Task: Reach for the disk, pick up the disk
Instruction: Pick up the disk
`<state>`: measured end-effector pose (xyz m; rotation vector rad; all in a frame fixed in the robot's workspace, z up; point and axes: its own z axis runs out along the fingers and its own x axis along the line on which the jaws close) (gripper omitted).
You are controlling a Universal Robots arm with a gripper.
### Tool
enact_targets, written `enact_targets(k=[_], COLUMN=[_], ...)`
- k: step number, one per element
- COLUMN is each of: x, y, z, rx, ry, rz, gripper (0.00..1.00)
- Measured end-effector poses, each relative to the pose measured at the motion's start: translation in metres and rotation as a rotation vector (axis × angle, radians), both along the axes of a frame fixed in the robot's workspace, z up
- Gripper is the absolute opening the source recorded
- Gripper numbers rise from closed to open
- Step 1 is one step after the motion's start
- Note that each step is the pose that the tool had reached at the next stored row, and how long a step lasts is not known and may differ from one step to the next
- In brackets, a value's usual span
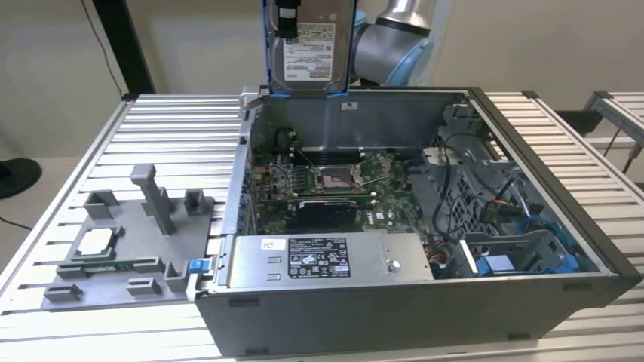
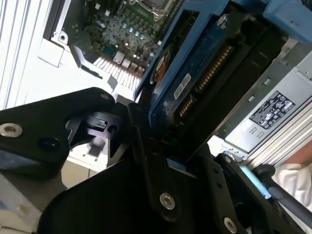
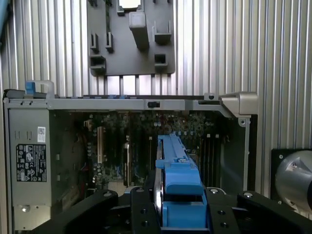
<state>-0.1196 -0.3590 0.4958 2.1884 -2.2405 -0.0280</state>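
My gripper (image 3: 180, 214) is clamped on the disk (image 1: 308, 47), its black fingers (image 2: 146, 161) pressing the flat faces in both wrist views. I hold the disk upright in the air above the back wall of the open computer case (image 1: 563, 226). Beyond, on the exterior view's left, a grey fixture plate (image 1: 126, 241) lies on the ribbed table (image 1: 171, 128).

Below me, an open grey metal computer case (image 1: 423, 317) exposes its green motherboard (image 1: 327, 185); a grey plastic fixture plate (image 1: 121, 241) lies beside it on the slatted aluminium table (image 1: 60, 226).
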Motion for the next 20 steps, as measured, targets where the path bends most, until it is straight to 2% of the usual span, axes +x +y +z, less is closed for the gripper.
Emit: enact_targets(k=[20], x=[0.056], y=[-0.0003], z=[0.0], rx=[0.0], ry=[0.0015], rz=[0.0], gripper=[0.0])
